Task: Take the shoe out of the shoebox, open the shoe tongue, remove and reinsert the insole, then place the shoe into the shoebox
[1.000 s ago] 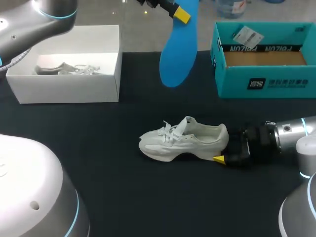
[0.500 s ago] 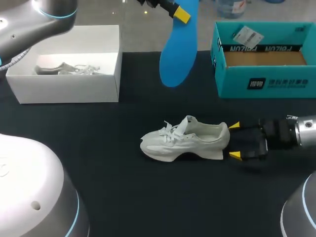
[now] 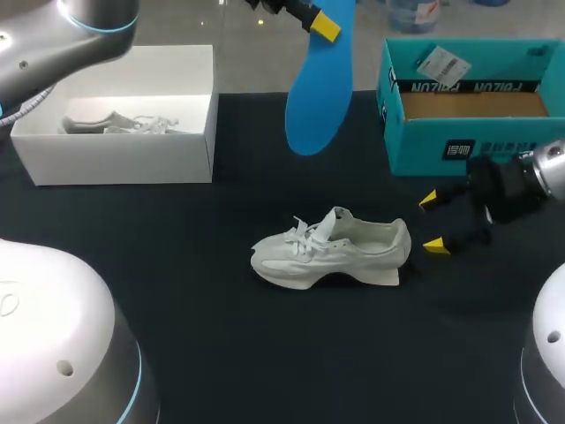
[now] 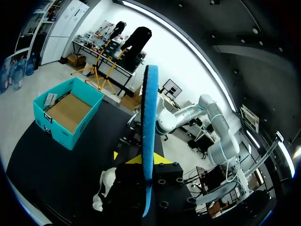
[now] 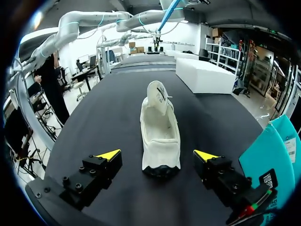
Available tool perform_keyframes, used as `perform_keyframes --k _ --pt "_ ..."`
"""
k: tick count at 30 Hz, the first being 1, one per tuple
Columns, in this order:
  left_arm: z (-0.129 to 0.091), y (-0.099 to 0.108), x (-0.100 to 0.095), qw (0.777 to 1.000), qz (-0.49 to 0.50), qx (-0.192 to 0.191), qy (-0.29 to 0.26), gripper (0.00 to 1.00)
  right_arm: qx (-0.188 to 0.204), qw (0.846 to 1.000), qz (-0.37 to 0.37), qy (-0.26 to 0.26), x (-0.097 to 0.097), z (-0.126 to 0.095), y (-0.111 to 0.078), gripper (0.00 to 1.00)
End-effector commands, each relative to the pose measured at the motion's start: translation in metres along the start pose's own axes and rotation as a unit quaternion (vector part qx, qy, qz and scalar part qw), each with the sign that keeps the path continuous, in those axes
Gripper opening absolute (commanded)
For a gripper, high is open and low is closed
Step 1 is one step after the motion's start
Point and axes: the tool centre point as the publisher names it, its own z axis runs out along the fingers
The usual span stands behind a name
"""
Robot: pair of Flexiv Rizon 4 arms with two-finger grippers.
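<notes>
A white shoe [image 3: 331, 252] lies on its sole mid-table, toe pointing left, tongue lifted. High over the table's far side my left gripper [image 3: 313, 18] is shut on the top end of a blue insole [image 3: 320, 84], which hangs down. The left wrist view shows the insole [image 4: 149, 122] edge-on between the fingers, with the shoe [image 4: 106, 184] below. My right gripper [image 3: 432, 223] stands open just right of the heel, apart from it. In the right wrist view the shoe [image 5: 160, 122] lies straight ahead of the gripper [image 5: 157, 155], heel nearest. The teal shoebox [image 3: 472, 141] stands open at the back right.
A white box [image 3: 124, 155] at the back left holds a second white shoe [image 3: 119, 124]. The teal shoebox has a tag lying inside and sits close behind my right arm. It also shows beside my right gripper as a teal wall [image 5: 270, 155].
My right gripper has drawn back from the shoe's heel, to the right and toward the teal box, staying open. The shoe and the left arm with the insole have hardly moved.
</notes>
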Motion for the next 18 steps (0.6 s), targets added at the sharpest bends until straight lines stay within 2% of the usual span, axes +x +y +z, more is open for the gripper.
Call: perform_keyframes --k 1,8,18 --pt "0.0 0.0 -0.001 1.0 0.0 0.0 0.001 0.0 0.161 0.986 0.003 0.034 -0.008 -0.001 0.008 1.0" --pt "0.0 0.0 -0.001 1.0 0.0 0.0 0.001 0.0 0.219 0.975 0.003 0.043 -0.011 -0.002 0.015 1.0" --pt "0.0 0.0 -0.001 1.0 0.0 0.0 0.001 0.0 0.242 0.97 0.001 0.036 -0.01 -0.009 0.02 1.0"
